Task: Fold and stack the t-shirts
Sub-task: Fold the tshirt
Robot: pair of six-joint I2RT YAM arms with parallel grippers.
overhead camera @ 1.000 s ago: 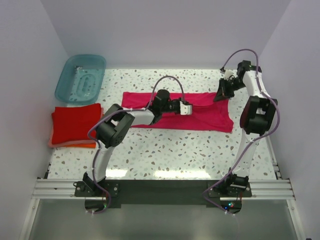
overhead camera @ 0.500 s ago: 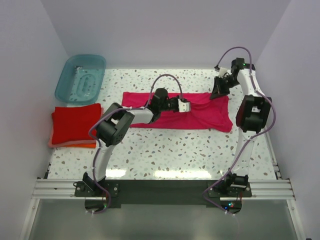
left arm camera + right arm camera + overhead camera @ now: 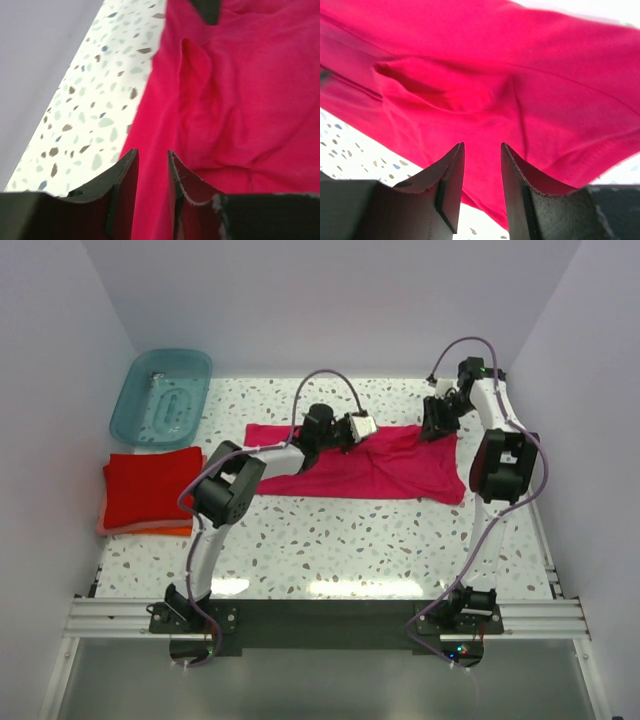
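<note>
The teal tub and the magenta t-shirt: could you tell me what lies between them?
Only bare speckled tabletop separates the teal tub from the magenta t-shirt, as the top view shows.

The top camera looks down on the table (image 3: pixel 330 540); both wrist cameras (very close) share its pink shirt (image 3: pixel 400 468).

light: bright, even | glare: white strip on near table (image 3: pixel 330 586) edge | focus: wrist views slightly soft

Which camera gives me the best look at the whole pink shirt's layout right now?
The top external view: it shows nearly the whole outline of the pink shirt, spread across the far part of the table and rumpled near the middle. Both wrist views show only close-up patches of its wrinkled cloth.
</note>
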